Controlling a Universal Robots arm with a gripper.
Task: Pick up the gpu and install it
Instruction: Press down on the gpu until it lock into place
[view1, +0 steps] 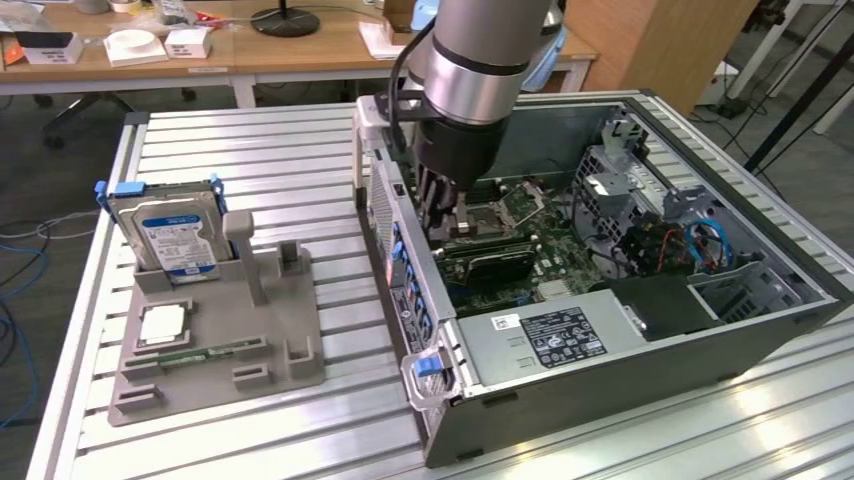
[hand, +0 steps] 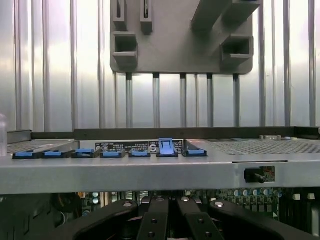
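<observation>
Jaws (closed) sit inside the computer case (view1: 641, 330), gpu hidden.

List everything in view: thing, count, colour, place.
Open computer case: one, dark grey, on the slatted table's exterior-view right side.
Green motherboard: one, inside the case.
Grey plastic parts holder: one, exterior view's left.
Silver hard drive with blue-white label: one, upright in the holder.
Narrow green memory stick: one, flat on the holder.
Aluminium slatted table: one, silver.
Robot arm: one, grey, reaching into the case.
Pincer: one, black, shut, over the motherboard.
</observation>
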